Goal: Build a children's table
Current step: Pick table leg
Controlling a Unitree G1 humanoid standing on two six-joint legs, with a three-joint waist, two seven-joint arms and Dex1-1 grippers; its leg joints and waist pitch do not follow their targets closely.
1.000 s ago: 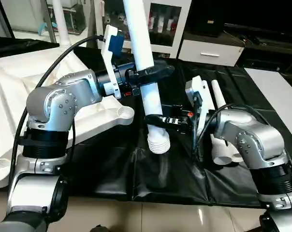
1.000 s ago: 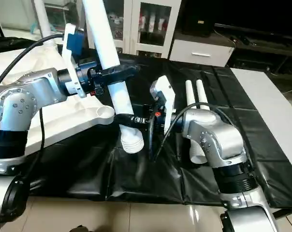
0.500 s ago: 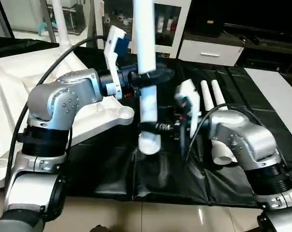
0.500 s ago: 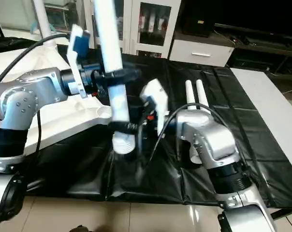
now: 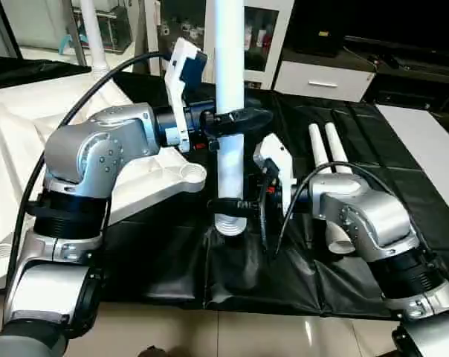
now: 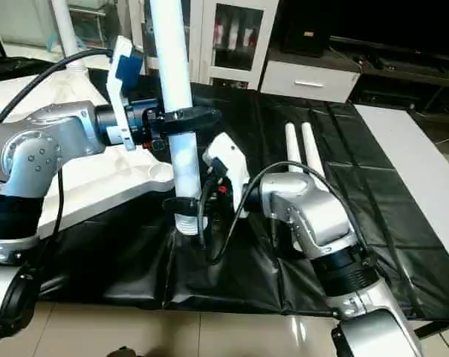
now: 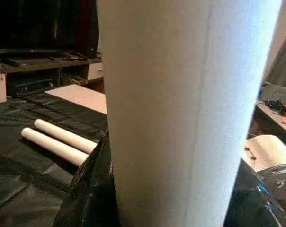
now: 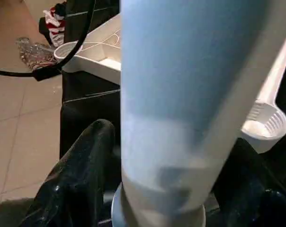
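Held leg: a long white leg (image 5: 230, 89) is standing almost straight up between the two tools, over the black sheet (image 5: 373, 149).
Left tool: the left tool (image 5: 236, 119) is gripping the leg partway up, with one black finger (image 7: 88, 189) on each side of it.
Right tool: the right tool (image 5: 228, 206) is sitting around the bottom part of the leg, just above the ribbed end. I cannot tell if its fingers (image 8: 79, 175) are squeezing the leg or only standing close on both sides.
Leg end: the ribbed bottom end (image 5: 229, 223) is pointing down and hanging just above the black sheet.
Table top: the big white table top (image 5: 31, 141) is lying upside down on the robot's left side, with its ribs showing. One round corner socket (image 5: 189, 174) is near the held leg, a bit to the left of it.
Other legs: two more white legs (image 5: 325, 160) are lying side by side on the black sheet behind the right arm, touching each other.
Fixed leg: one more white leg (image 5: 93, 37) is standing up from the far side of the table top.
Look: all the table parts are plain white plastic, and the legs are round and getting thinner toward one end.
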